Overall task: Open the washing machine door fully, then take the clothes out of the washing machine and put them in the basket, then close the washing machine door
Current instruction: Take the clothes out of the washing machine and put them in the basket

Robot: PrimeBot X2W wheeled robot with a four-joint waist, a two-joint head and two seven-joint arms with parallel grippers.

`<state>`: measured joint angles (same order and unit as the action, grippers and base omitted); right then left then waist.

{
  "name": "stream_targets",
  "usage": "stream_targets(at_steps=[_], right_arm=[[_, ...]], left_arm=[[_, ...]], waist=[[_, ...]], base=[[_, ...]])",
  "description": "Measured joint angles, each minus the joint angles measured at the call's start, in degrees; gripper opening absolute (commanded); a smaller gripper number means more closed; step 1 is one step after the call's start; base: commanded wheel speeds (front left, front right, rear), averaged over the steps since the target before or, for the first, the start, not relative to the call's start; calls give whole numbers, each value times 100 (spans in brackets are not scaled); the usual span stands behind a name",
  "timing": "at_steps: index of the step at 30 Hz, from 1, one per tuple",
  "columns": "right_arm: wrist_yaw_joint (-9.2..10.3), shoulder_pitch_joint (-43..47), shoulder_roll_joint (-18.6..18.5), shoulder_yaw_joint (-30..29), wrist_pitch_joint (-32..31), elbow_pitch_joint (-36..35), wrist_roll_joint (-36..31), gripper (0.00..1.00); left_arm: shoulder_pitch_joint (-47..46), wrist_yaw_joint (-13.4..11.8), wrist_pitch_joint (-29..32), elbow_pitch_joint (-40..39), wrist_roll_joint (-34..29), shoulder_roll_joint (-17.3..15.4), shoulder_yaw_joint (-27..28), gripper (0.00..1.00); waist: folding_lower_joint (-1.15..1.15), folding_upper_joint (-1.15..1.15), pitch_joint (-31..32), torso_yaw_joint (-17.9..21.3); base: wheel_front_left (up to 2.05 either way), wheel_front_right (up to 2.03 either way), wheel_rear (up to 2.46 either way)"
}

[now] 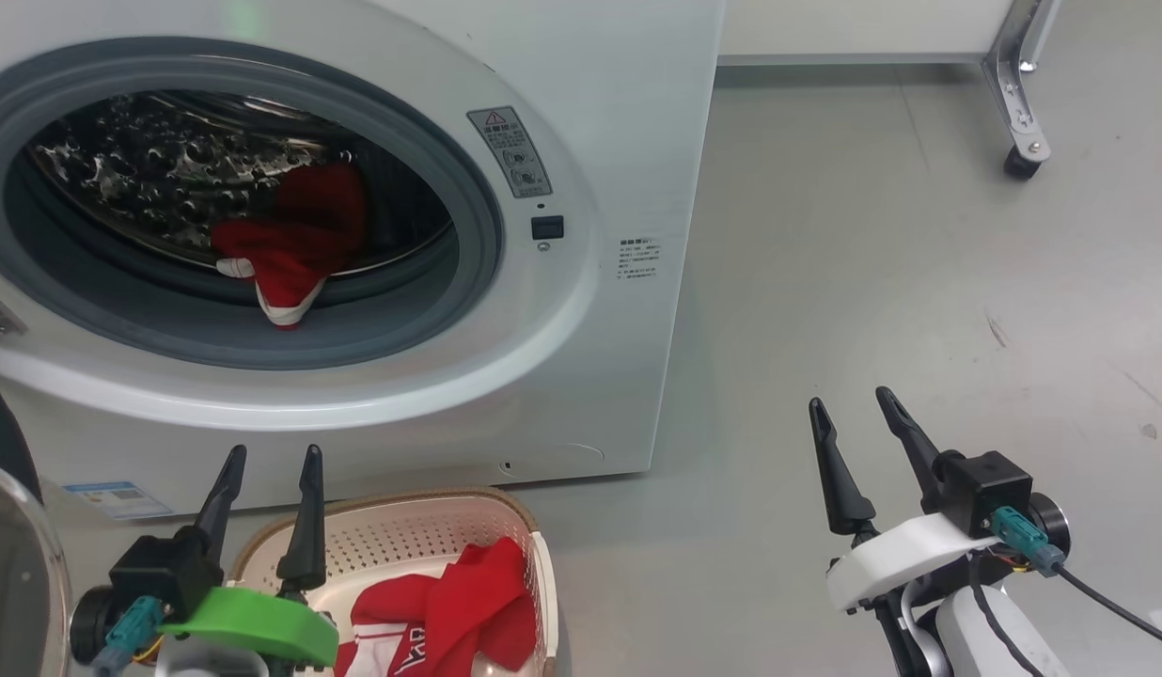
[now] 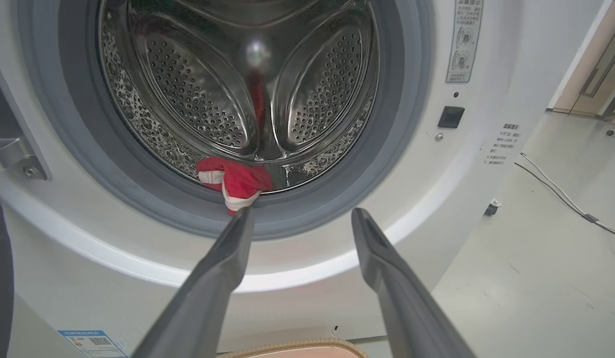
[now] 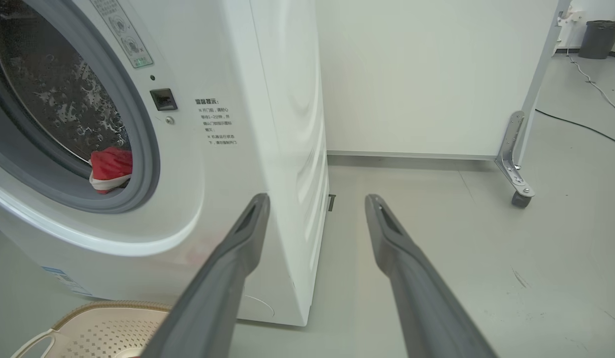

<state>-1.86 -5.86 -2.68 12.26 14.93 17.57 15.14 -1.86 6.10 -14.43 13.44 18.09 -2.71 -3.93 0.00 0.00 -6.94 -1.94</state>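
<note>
The clothes (image 1: 294,246) in the washing machine (image 1: 590,310) hang over the drum lip (image 1: 393,263); 1 piece lies in the basket (image 1: 431,494). We judge them light, soft, floppy: pinch the hanging white-trimmed fold. Left gripper (image 1: 273,453) and right gripper (image 1: 850,400) gape wide, both empty.

door (image 1: 12,574) cropped left, basket (image 1: 421,531) cropped below

A castor (image 1: 1021,162) under a metal bracket (image 1: 1011,89) rests on the grey floor (image 1: 919,282)
</note>
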Motion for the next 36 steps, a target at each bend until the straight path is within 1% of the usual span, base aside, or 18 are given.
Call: stream_targets(at_steps=[6, 8, 17, 18, 21, 22, 28, 30, 33, 34, 36], right_arm=[[9, -181, 0, 90, 0, -54, 47, 100], [40, -247, -2, 121, 1, -77, 48, 100], [62, -632, -8, 285, 1, -207, 144, 100], [98, -662, -8, 299, 1, -215, 149, 100], [111, -770, -10, 328, 1, -254, 166, 100], [142, -815, -11, 330, 1, -278, 183, 100], [160, -1070, -15, 368, 1, -374, 243, 100], [202, -1138, -15, 404, 1, -389, 249, 100], [222, -1241, -16, 452, 1, -424, 268, 100], [254, -1275, -16, 461, 1, -430, 286, 100], [255, -1320, -16, 468, 1, -430, 293, 100]], left_arm=[[-426, -23, 0, 344, 71, 15, -1, 100], [-647, -36, 0, 428, 88, 22, -4, 100], [-1976, -190, 249, 706, 53, 19, 113, 100], [-2103, -236, 294, 751, 53, -3, 151, 100], [-2471, -304, 423, 854, 52, -93, 235, 100], [-2596, -333, 463, 892, 52, -130, 255, 100], [-3273, -494, 846, 1214, 1, -296, 349, 100], [-3482, -539, 990, 1333, -7, -377, 413, 100], [-3843, -695, 1166, 1497, -13, -517, 506, 100], [-3966, -727, 1225, 1558, -15, -565, 536, 100], [-4173, -767, 1345, 1675, -55, -662, 561, 100]], waist=[[0, 0, -353, 72], [0, 0, -484, 104], [0, 0, -1116, 299], [0, 0, -1183, 324], [0, 0, -1384, 395], [0, 0, -1450, 417], [0, 0, -1846, 532], [0, 0, -1972, 563], [0, 0, -2158, 605], [0, 0, -2218, 619], [0, 0, -2333, 644]], base=[[0, 0, 0], [0, 0, 0], [0, 0, 0], [0, 0, 0], [0, 0, 0], [0, 0, 0], [0, 0, 0], [0, 0, 0], [0, 0, 0], [0, 0, 0], [0, 0, 0]])
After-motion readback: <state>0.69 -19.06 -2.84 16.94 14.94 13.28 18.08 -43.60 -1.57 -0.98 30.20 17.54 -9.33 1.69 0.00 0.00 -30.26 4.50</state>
